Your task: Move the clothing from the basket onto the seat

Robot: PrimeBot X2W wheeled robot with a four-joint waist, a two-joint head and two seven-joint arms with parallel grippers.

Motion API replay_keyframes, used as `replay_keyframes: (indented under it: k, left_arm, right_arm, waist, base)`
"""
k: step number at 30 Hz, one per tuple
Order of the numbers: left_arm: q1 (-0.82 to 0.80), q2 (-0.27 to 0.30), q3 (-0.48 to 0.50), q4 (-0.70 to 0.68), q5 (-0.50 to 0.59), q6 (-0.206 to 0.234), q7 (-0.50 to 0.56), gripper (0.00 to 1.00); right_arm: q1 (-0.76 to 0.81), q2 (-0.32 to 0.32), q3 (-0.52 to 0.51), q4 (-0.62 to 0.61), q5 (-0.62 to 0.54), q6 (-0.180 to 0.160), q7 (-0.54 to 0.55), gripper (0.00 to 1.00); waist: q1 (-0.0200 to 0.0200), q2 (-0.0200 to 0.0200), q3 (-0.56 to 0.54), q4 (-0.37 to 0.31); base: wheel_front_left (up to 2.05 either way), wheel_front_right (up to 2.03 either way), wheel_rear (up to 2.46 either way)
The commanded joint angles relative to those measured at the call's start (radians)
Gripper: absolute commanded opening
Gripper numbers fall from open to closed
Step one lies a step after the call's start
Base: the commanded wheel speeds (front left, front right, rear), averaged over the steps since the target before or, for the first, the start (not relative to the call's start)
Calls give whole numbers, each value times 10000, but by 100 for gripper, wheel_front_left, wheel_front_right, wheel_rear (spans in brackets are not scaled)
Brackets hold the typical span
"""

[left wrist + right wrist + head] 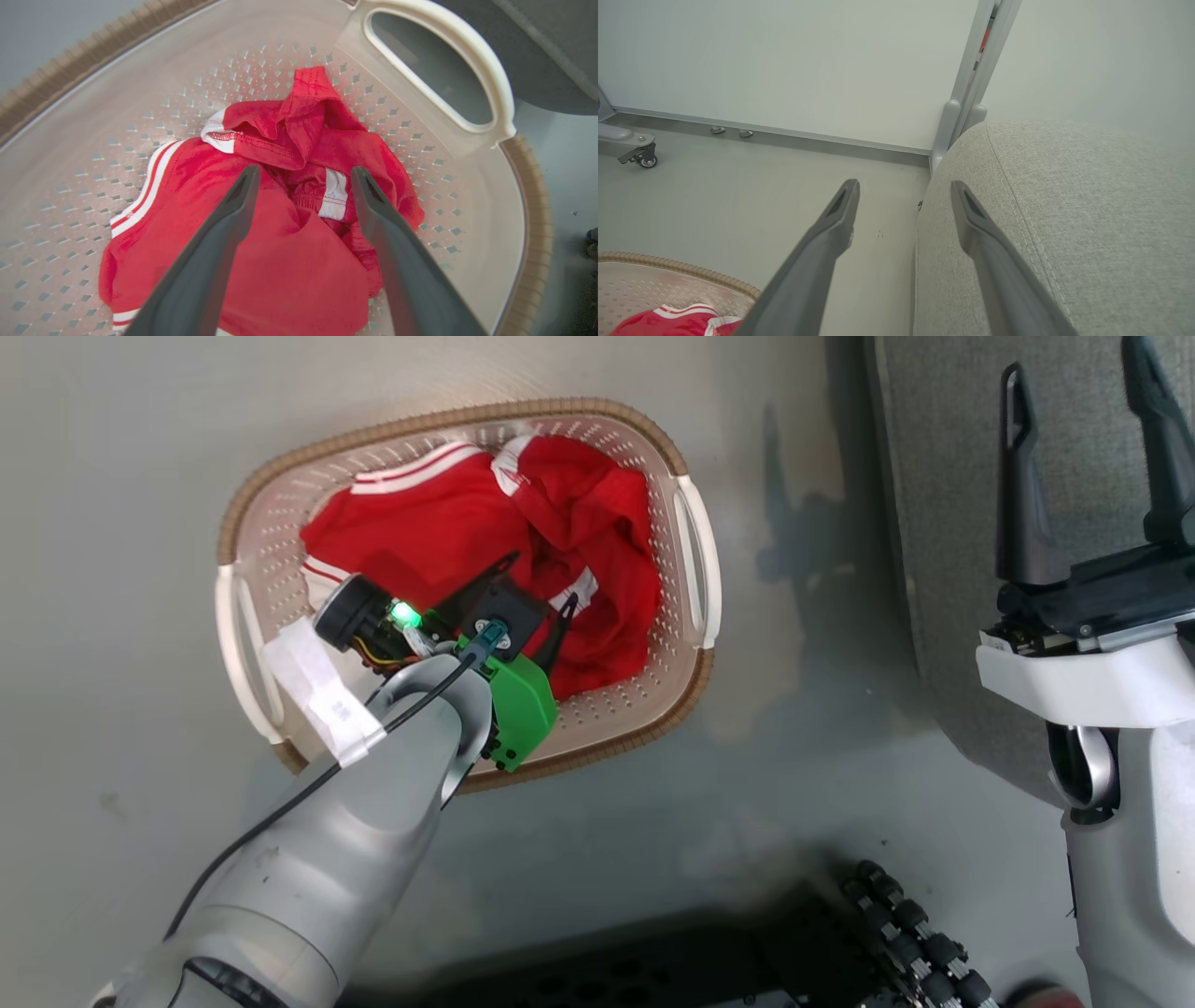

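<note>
The big grey seat (943, 476) is sitting at the floor's (112, 616) right side. The oval basket (280, 495) is standing on the floor near it, its long way pointing at the seat. The red clothing (439, 532) is lying bunched inside the basket. The left arm (327, 831) is reaching down into the basket, left jaws spread over the clothing. The right arm (1120, 709) is hanging over the seat's edge, right jaws spread and empty.

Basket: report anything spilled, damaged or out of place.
Nothing stands out. The clothing lies crumpled but wholly inside the basket, none hanging outside; the basket stands level on the floor beside the seat. The left hand hangs open above the clothing.
</note>
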Motion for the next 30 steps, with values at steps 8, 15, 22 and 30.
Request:
replay_keyframes:
  k: [8,15,22,30]
  left_arm:
    - [-937,66,-799,573,-377,1350,444,100]
    - [-1392,75,-1686,1105,-190,2392,1534,100]
    - [-1657,71,-2329,1637,-84,2898,2486,100]
    - [-1982,69,-2771,2155,76,2907,2702,100]
  right_arm:
    - [-317,46,99,-582,-27,-10,-21,100]
    - [-375,60,299,-768,-34,-10,-21,100]
    - [-428,107,483,-912,34,-10,-21,100]
    - [-510,127,647,-1133,134,-10,-21,100]
  waist:
    - [-2,67,1037,-333]
    - [-2,67,1333,-458]
    - [-2,67,1476,-552]
    - [-2,67,1665,-614]
  base:
    - [0,0,0]
    - [0,0,0]
    - [0,0,0]
    - [0,0,0]
